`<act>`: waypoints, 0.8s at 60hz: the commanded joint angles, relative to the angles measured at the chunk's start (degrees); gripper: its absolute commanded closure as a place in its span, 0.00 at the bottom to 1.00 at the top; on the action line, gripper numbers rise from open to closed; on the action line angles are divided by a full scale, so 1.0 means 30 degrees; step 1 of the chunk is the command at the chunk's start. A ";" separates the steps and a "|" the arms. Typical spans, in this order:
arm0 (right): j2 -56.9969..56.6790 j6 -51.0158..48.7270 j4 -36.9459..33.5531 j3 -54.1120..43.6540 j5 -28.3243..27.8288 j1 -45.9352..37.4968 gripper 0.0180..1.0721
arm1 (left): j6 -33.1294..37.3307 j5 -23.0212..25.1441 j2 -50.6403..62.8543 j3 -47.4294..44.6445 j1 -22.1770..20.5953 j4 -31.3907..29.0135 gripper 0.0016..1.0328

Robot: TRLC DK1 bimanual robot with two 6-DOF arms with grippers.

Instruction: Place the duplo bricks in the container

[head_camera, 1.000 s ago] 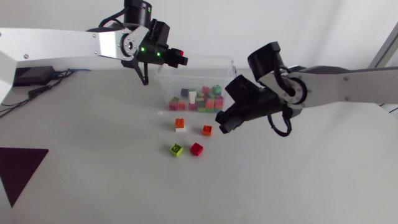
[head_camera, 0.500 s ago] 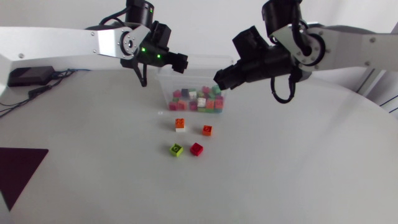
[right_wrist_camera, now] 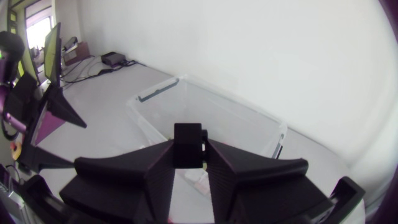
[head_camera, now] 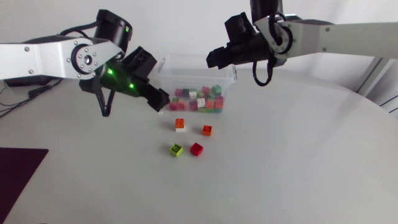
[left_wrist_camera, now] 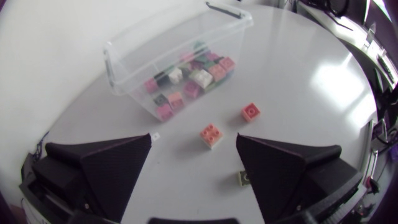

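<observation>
upper centre of the head view: the clear container (head_camera: 186, 73) holds many duplo bricks (head_camera: 199, 99). the right gripper (head_camera: 215, 60) hovers over its back rim, pinching a dark brick (right_wrist_camera: 188, 143). the left gripper (head_camera: 160, 101), fingers spread wide, sits beside the container's left corner. five loose bricks (head_camera: 196, 148) lie mid-frame, below the container.

Can't tell colour of held brick (right_wrist_camera: 188, 140) in right gripper (right_wrist_camera: 189, 152) jaws: too dark in wrist view, too small from head cam. Lime brick (left_wrist_camera: 244, 178) half hidden behind one jaw of left gripper (left_wrist_camera: 193, 163). Container (right_wrist_camera: 214, 115) btm blocked by right gripper.
</observation>
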 commanded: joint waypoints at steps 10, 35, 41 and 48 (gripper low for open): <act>0.1792 0.0488 0.1315 0.1176 0.0750 -0.0010 0.82 | 0.0838 0.0043 -0.0486 -0.2273 -0.0898 -0.0279 0.10; 0.3989 0.0840 0.2369 0.2993 0.1218 -0.0390 0.82 | 0.0926 -0.0016 0.0979 -0.3474 -0.1806 -0.0309 0.10; 0.4136 0.0957 0.2399 0.3168 0.1277 -0.0478 0.81 | 0.1014 -0.0016 0.1184 -0.3621 -0.1777 -0.0309 0.10; 0.4312 0.0957 0.2838 0.3110 0.1599 -0.0537 0.80 | 0.1014 -0.0016 0.1419 -0.3650 -0.1777 -0.0279 0.10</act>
